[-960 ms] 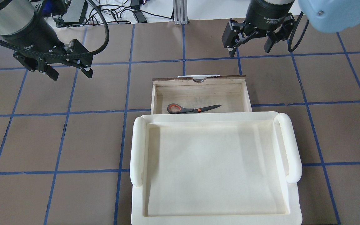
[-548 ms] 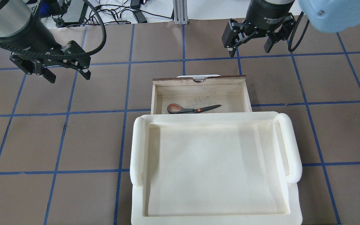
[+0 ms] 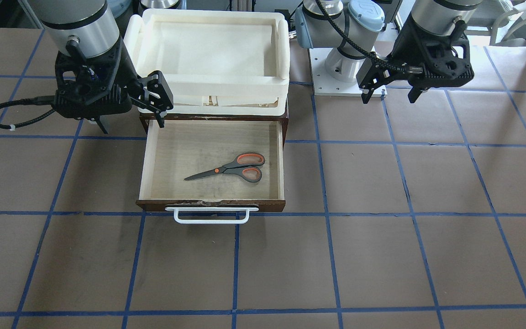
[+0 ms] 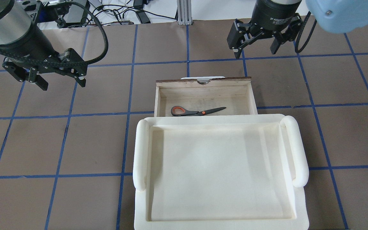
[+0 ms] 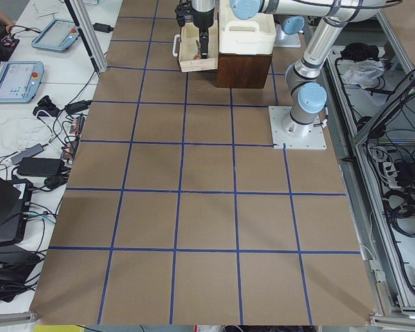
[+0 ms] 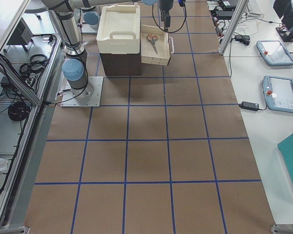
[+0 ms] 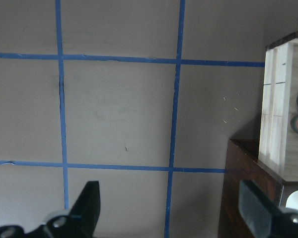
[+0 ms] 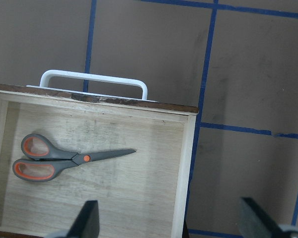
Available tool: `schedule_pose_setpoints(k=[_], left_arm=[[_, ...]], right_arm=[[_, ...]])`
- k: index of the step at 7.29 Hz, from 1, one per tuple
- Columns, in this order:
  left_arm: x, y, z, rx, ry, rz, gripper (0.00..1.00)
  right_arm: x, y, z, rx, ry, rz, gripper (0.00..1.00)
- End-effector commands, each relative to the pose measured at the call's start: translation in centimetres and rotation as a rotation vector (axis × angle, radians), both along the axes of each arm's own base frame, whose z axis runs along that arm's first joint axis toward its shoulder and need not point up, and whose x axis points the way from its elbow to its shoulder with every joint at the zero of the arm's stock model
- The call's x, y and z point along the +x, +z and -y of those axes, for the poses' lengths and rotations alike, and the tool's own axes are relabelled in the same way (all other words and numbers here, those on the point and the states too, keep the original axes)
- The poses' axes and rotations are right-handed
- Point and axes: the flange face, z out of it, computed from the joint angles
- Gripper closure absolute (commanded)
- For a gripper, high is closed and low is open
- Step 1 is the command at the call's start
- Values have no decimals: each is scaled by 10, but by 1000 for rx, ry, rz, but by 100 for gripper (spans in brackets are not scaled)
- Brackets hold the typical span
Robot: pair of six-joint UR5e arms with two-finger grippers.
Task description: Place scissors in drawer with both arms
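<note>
both jaws wide apart, empty

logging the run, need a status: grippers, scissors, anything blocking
Left gripper open, empty. Right gripper open, empty. Scissors lying flat in open drawer. Nothing blocking drawer front.

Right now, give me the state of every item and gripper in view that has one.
drawer: pulled open.
scissors: blades closed, lying flat inside the drawer.
tray: empty.
left gripper: open, holding nothing.
right gripper: open, holding nothing.
</note>
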Motion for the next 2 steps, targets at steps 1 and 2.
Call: schedule_pose_setpoints(k=[1, 2], left_arm=[[-18, -2, -2, 1, -30, 8, 0], [-17, -3, -2, 2, -31, 13, 0]], right_arm=[[0, 0, 0, 1, 1, 0, 0], [0, 0, 0, 2, 0, 0, 0]])
